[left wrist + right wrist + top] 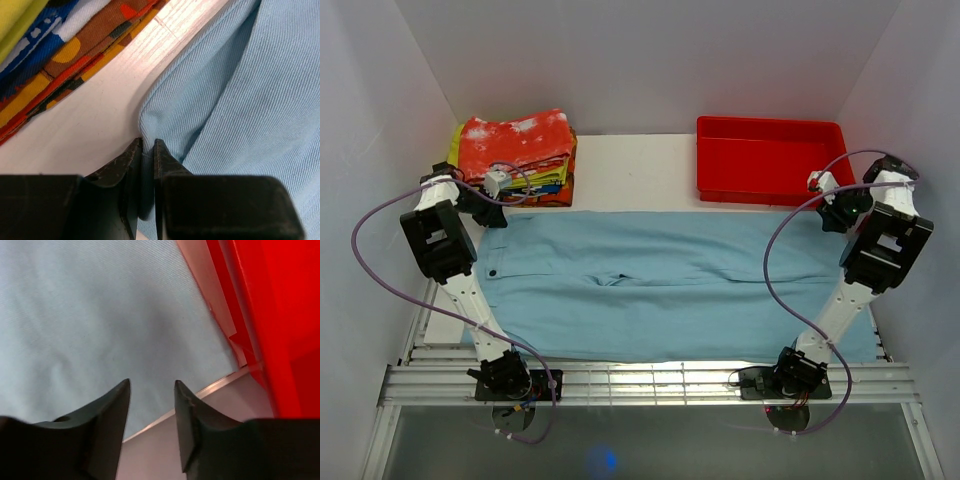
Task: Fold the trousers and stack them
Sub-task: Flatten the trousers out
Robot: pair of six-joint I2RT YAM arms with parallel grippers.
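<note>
Sky-blue trousers (660, 285) lie flat across the counter (630, 170), left fingers (134, 155) nearly closed on the corner hem between them, right fingers (116, 402) apart just above the opposite corner beside the red bin (280, 315), likely lining up a matching grip for the fold.

Red tray (280, 315) cut off rt edge; folded clothes (45, 60) cropped top-left; trousers (260, 100) edge hidden inside left pincer (148, 145).

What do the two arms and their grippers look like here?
Left arm and right arm: white links, boxy black housings, black bases, a lilac cable looping beside each. Left gripper and right gripper: black, tapered, scuffed fingers.
</note>
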